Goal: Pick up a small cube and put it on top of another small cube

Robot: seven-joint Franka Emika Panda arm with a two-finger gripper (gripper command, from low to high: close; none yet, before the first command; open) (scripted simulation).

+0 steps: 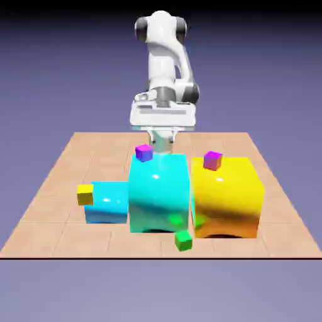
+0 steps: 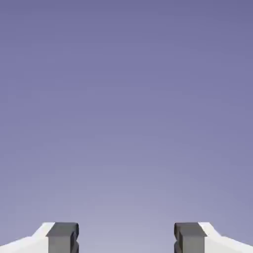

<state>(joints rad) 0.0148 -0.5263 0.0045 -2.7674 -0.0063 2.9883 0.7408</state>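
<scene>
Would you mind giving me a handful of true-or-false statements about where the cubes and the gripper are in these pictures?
1. The tiny green cube lies on the table near its front edge. True.
2. The gripper holds the green cube. False: the jaws stand apart in the hand view with only backdrop between them.
3. A tiny purple-magenta cube sits on top of the big yellow block. True.
4. The tiny yellow cube rests on top of the tall cyan block. False: it is on the low cyan block, at the exterior view's left.
5. The green cube is already stacked on another small cube. False: it lies alone on the table.
</scene>
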